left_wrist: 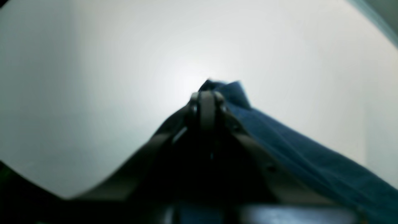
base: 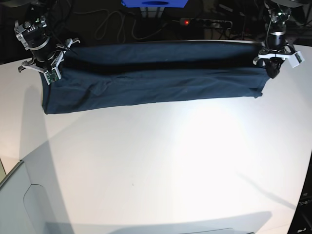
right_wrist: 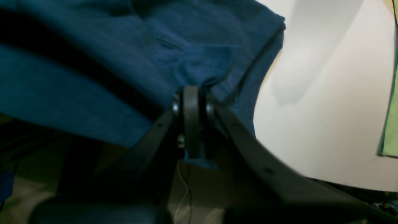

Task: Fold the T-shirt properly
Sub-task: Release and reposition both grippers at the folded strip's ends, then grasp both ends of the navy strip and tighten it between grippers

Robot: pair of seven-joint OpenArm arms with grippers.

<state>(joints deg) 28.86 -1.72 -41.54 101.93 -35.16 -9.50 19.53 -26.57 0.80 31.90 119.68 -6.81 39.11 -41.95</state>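
Note:
The navy-blue T-shirt (base: 156, 75) is stretched into a long band across the far side of the white table, held up at both ends. My left gripper (base: 272, 72) at the band's right end is shut on the cloth; the left wrist view shows its fingers (left_wrist: 206, 107) closed on a bunched edge of the T-shirt (left_wrist: 298, 146). My right gripper (base: 48, 73) at the band's left end is shut on the other end; the right wrist view shows its fingers (right_wrist: 191, 102) pinching the T-shirt (right_wrist: 124, 62). The neckline label is hidden.
The white table (base: 161, 161) spreads wide in front of the shirt. Cables and a power strip (base: 204, 22) lie behind the table's far edge. A green cloth edge (right_wrist: 390, 130) shows at the right of the right wrist view. A white panel (base: 29, 204) sits at the near left corner.

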